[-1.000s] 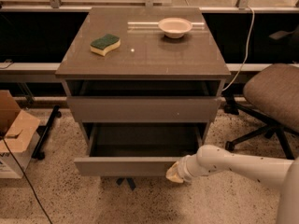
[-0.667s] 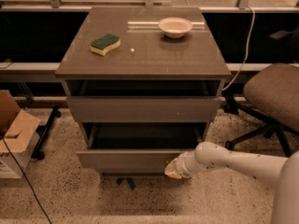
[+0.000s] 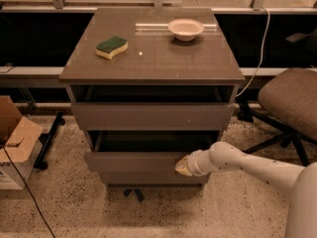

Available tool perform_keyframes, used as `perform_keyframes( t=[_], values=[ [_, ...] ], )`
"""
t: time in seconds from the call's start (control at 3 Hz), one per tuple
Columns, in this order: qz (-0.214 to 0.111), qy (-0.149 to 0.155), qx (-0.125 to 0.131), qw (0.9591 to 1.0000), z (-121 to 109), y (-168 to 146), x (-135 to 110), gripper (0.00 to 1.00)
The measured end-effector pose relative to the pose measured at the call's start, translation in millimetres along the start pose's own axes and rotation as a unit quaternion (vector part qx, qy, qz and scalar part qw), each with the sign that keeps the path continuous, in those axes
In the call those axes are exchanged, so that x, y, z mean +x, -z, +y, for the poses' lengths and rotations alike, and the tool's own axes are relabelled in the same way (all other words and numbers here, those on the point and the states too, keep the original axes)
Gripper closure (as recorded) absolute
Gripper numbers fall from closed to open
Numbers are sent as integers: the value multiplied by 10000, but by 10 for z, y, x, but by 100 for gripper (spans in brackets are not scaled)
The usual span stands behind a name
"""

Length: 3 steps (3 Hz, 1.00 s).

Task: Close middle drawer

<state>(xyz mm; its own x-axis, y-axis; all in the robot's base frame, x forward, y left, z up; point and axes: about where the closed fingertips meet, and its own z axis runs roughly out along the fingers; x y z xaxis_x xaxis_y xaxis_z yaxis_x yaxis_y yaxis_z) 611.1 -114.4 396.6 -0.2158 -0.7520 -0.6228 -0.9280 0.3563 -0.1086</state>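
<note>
Since a second ago, the middle drawer (image 3: 133,161) had slid well back into the bench (image 3: 163,66), so that less of its dark inside showed behind the front panel, and the gripper (image 3: 181,165) had followed it inward and slightly upward. We saw the drawer still partly pulled out, its low, plain grey-brown front standing forward of the bench body. It sat below the top drawer (image 3: 151,116), which had a taller front, and above the bottom drawer (image 3: 148,177), which had a narrow front. The gripper was touching the right end of the middle drawer's front panel. Its jaws looked pressed together into one pale yellowish tip, holding nothing. The white arm (image 3: 247,165) reached in from the lower right corner, running leftward to that point. A dark gap showed between the top drawer and the bench top. On the bench top lay a green-and-yellow sponge (image 3: 112,47) toward the left, and a shallow white bowl (image 3: 185,29) stood near the back edge, well apart from the sponge. A brown office chair (image 3: 292,100) stood to the right of the bench, and an open cardboard box (image 3: 17,143) sat on the speckled floor (image 3: 64,207) at the left.
</note>
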Motion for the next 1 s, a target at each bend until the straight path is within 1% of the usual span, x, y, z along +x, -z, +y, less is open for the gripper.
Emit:
perform_keyframes(
  t=[0.33,0.67,1.0],
  values=[
    [-172,18,216,9996,-207,46,-107,85],
    [-300,47,347,9989,-324,97,-193,61],
    [-316,53,343,9989,-322,84,-208,38]
  ],
)
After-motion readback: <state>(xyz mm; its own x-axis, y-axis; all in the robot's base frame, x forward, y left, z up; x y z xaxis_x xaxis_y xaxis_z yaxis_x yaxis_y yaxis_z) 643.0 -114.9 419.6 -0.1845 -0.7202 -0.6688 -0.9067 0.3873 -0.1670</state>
